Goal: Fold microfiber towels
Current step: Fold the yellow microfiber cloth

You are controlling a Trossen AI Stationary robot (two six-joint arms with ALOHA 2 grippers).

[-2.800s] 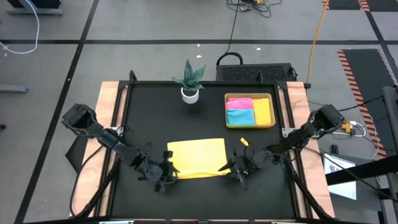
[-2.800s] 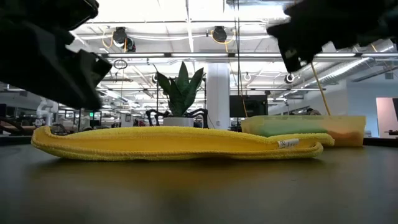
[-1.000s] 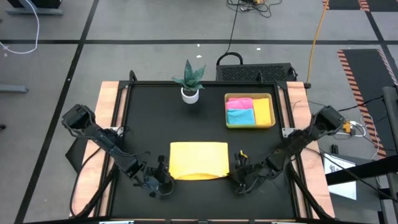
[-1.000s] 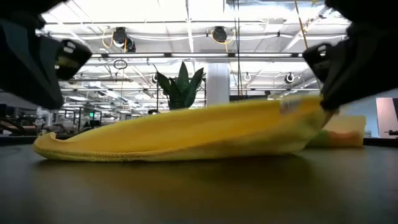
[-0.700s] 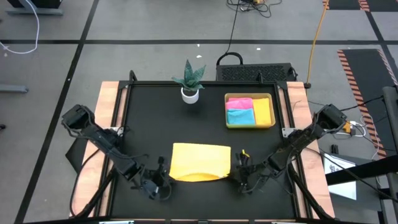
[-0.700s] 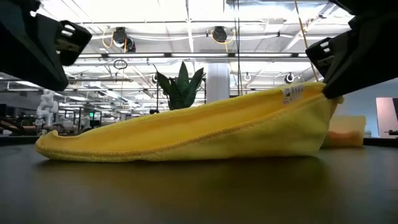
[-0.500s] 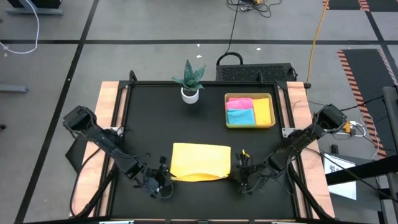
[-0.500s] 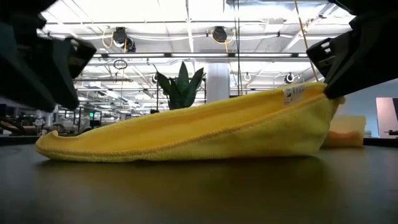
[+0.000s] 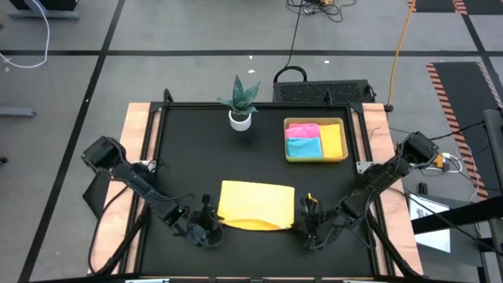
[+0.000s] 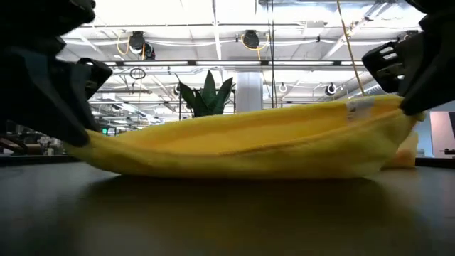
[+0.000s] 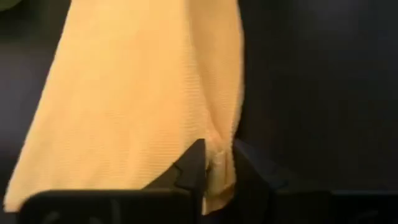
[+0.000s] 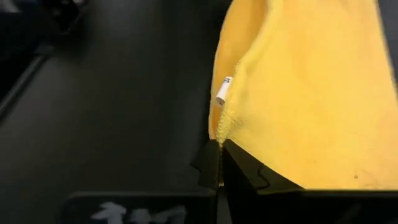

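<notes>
Lying near the front middle of the black table (image 9: 173, 149), the yellow towel (image 9: 257, 205) is folded over into a soft rectangle, its nap fine and ribbed in the wrist views. Seen from table height, it bellies up in a long low arch, both near corners lifted off the table and the middle sagging to the surface. A small white tag (image 12: 224, 90) juts from the stitched hem at its right near corner.

The left gripper (image 9: 206, 224) is at the towel's left near corner; its jaws stand a little apart with the towel's edge pinched between them. The right gripper (image 9: 312, 222) is at the right near corner, jaws pressed together on the hem just below the tag.

Farther back on the right, a yellow-green tray (image 9: 316, 159) holds three folded towels: pink (image 9: 303, 129) at the far side, blue (image 9: 303, 146) nearer, and a yellow one (image 9: 333, 140) on the right. A potted plant (image 9: 240, 103) stands at the far middle.
</notes>
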